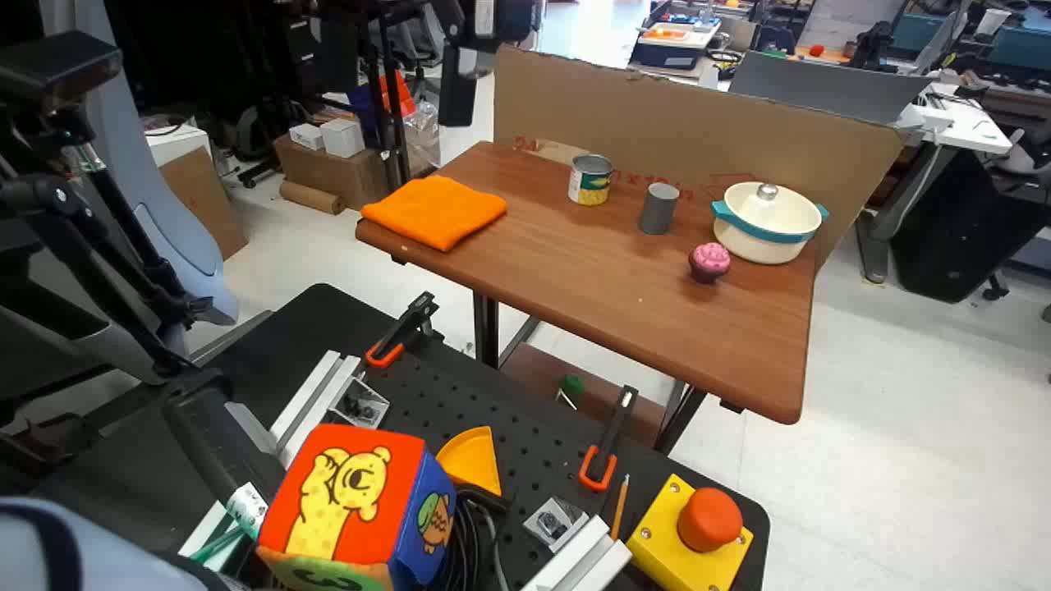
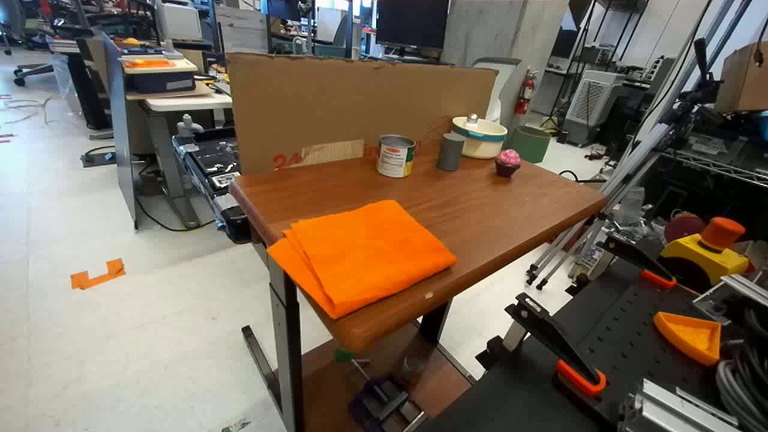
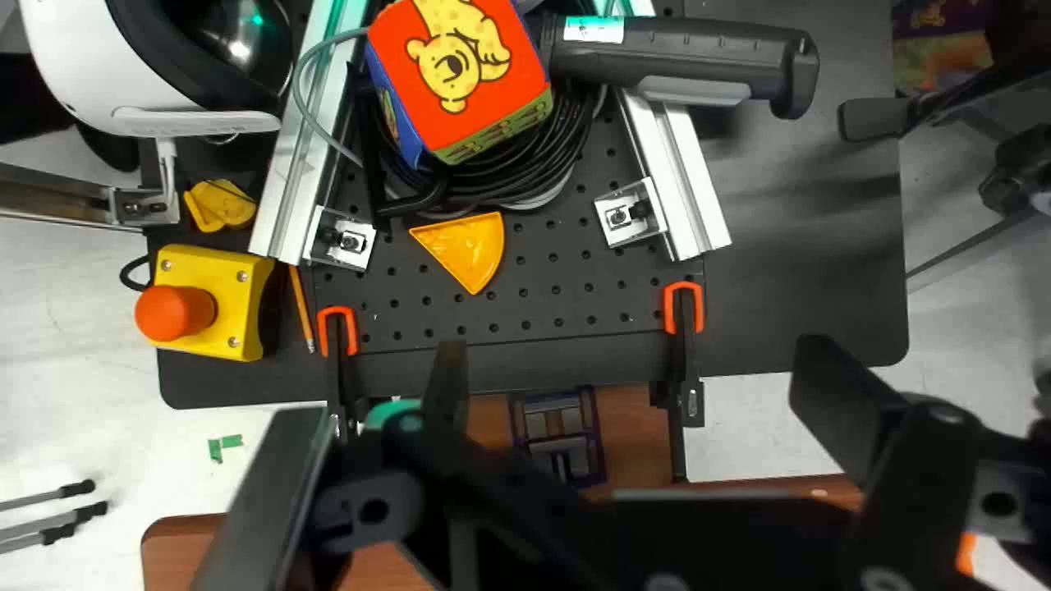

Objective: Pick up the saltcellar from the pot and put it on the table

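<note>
Four things stand on the counter (image 1: 558,263) in an exterior view, left to right: can (image 1: 590,182), grey cup (image 1: 658,212), cupcake (image 1: 709,261) and, far right, the pot (image 1: 759,250). The silver top rising from the pot I take for the saltcellar (image 1: 767,191); no body shows below, and a lid's knob would look alike. The pot's wall probably calls for a grasp from above.

In an exterior view the cardboard (image 2: 354,102) stands behind the counter, perhaps as a backdrop; the cloth (image 2: 366,258) lies folded near left, away from the pot.

In the wrist view the end effector (image 3: 632,361) is spread wide, holding nothing, presumably ready to grasp. Two clamps (image 3: 684,361) grip the cart (image 3: 809,271), likely to pin the pegboard (image 3: 534,287).
</note>
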You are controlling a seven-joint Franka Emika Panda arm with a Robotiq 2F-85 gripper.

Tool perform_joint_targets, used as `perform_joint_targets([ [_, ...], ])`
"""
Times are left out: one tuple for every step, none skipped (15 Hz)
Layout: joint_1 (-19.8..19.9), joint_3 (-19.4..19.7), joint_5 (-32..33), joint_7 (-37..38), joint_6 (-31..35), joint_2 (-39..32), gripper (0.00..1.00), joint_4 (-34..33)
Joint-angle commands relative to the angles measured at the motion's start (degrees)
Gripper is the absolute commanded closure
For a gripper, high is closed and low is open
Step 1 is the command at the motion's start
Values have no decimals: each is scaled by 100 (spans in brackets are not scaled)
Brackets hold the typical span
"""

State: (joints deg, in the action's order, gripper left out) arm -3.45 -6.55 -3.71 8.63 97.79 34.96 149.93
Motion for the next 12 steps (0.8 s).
perform_joint_targets([
  [-9,10,6,3,-15,-2,0,-11],
  [-9,10,6,3,-15,-2,0,-11],
  [-9,10,6,3,-15,-2,0,-11],
  [-9,10,6,3,-14,-2,0,-11],
  [-9,10,6,3,-14,-2,0,-11],
  [16,58,40,-64,-9,2,0,-91],
  [30,83,74,-111,31,-20,0,-155],
  [83,184,101,-240,191,-179,0,-392],
  [116,240,143,-325,240,-244,0,-535],
  [186,405,114,-479,318,-384,0,-822],
  [217,506,92,-586,411,-490,0,-1016],
  [288,661,111,-776,549,-720,0,-1328],
])
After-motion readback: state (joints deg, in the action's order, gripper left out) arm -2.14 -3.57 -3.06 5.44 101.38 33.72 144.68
